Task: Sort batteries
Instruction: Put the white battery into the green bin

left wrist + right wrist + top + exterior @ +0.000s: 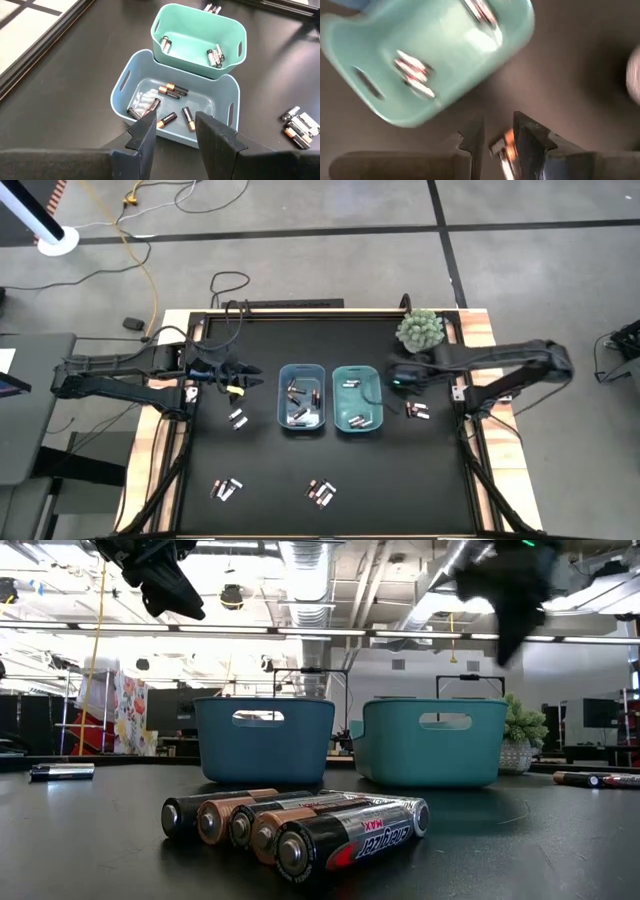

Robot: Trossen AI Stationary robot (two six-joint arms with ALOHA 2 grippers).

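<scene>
Claw on the right arm (400, 377) sits just past the teal bin (357, 399) when seen from above. A small pair of batteries (417, 412) lies on the black desk (260, 460) close by, a bit nearer the front edge. The left claw (240, 380) waits beside the blue bin (301, 396), far from that pair, so the right arm is the nearer one. More batteries lie in both bins and in small heaps near the front.

From desk height, both claws hang high above the bins, and a row of batteries (300, 825) lies up front.

Past the left claw's fingers (145, 140), which stand apart with nothing between them, the blue bin holds several batteries.

Past the right claw (497, 142), the picture is smeared. Its fingers stand a little apart, and a battery with an orange end (506, 150) shows right in the gap, lying roughly along the fingers. I cannot tell if it is pinched yet.
</scene>
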